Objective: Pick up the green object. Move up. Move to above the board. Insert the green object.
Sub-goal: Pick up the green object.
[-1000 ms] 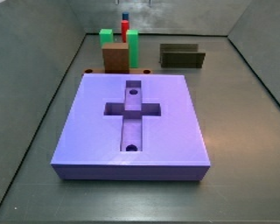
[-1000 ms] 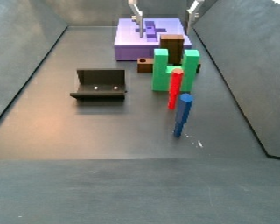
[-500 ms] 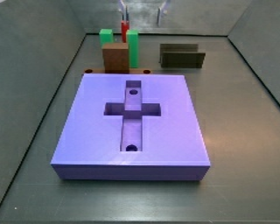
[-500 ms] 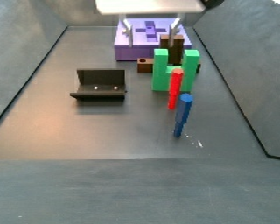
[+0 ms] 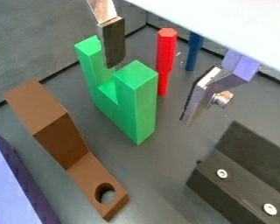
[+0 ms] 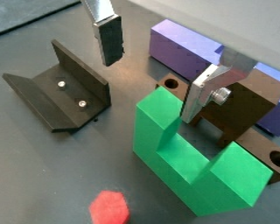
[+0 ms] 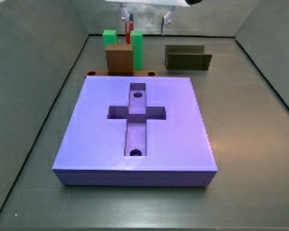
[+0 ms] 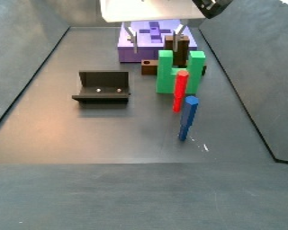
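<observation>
While hovering above the green object point(image 5: 116, 92), spread wide with nothing between the plates — hand point(image 5: 152, 74) poised to straddle it. Stands prongs-up on the table point(image 8: 122, 135), beside the brown block point(image 5: 55, 134) — off the board point(image 7: 140, 126), toward its 12 o'clock edge in a side view.

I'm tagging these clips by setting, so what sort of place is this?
Probably a robot test cell for insertion tasks, not a home: grey walled floor, the end effector open above the green object, the purple board with a cross recess, and the fixture.
</observation>
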Robot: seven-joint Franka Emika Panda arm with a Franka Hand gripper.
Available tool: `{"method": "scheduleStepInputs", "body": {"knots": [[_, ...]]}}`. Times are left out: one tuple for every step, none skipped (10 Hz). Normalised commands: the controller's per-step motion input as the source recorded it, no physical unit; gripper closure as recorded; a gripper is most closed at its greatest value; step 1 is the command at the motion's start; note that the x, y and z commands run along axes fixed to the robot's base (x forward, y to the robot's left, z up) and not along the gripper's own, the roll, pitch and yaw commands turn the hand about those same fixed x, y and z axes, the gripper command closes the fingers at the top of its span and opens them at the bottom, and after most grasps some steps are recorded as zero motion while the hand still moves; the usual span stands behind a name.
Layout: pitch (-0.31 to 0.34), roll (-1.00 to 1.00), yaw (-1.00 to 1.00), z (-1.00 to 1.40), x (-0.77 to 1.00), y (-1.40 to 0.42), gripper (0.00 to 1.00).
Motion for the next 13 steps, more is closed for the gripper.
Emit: {"method": "scheduleStepInputs", "body": {"knots": [[0.0, 0.0, 0.0, -0.21, 0.0, 0.0, 0.0], [0.0, 0.0, 0.0, -0.24, 0.0, 0.02, 0.0], [0.0, 0.01, 0.0, -0.31, 0.0, 0.07, 0.0], [0.0, 0.02, 0.0, -0.25, 0.0, 0.04, 0.0], [0.0, 0.03, 0.0, -0.23, 0.0, 0.0, 0.0], [0.0, 0.08, 0.0, -0.27, 0.0, 0.05, 0.0], [0.0, 0.07, -0.08, -0.26, 0.0, 0.09, 0.0], [0.0, 0.03, -0.09, -0.14, 0.0, 0.04, 0.0], [0.0, 0.04, -0.14, -0.11, 0.0, 0.05, 0.0], [0.007, 0.05, -0.16, -0.05, 0.0, 0.0, 0.0], [0.01, 0.1, -0.23, -0.06, -0.02, 0.0, 0.0], [0.003, 0.09, -0.22, -0.04, -0.05, 0.0, 0.0], [0.0, 0.01, 0.0, 0.0, 0.0, 0.0, 0.0]]}}
